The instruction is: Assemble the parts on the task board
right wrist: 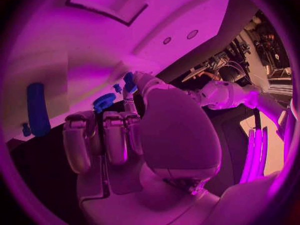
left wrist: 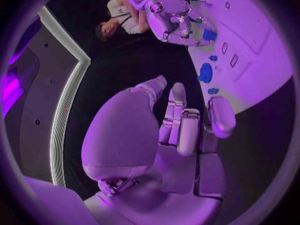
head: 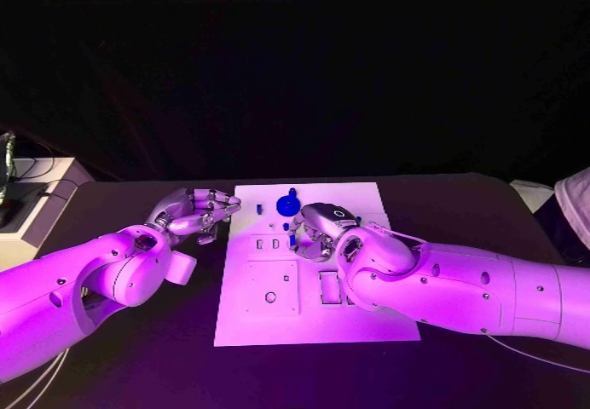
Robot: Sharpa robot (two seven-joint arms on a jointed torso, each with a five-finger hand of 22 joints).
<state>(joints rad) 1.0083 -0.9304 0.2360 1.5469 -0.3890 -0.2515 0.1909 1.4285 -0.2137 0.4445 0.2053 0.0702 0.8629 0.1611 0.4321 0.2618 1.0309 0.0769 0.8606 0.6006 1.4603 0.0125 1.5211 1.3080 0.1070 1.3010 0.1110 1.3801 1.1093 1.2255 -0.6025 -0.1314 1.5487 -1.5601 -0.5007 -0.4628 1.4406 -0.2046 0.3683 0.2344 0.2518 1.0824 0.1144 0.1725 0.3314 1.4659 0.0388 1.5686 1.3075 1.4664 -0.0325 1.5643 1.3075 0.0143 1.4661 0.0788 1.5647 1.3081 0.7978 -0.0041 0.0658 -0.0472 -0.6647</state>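
The white task board (head: 369, 328) lies mid-table. A round blue part (head: 288, 204) sits near its far edge, with a small blue part (head: 259, 207) to its left. My right hand (head: 322, 228) hovers over the board's middle and pinches a small blue part (right wrist: 129, 81) between thumb and a finger; the left wrist view shows that part (left wrist: 209, 35) at the fingertips. A long blue bar (right wrist: 37, 110) lies on the board beyond that hand. My left hand (head: 197, 215) hangs just off the board's left edge, fingers (left wrist: 187, 130) curled in around nothing.
The board has rectangular slots (head: 330, 286) and a raised square plate (head: 270, 288) in its near half. A white box (head: 37, 213) stands at the table's far left. A person (left wrist: 119, 22) sits off the table's right end, touching nothing.
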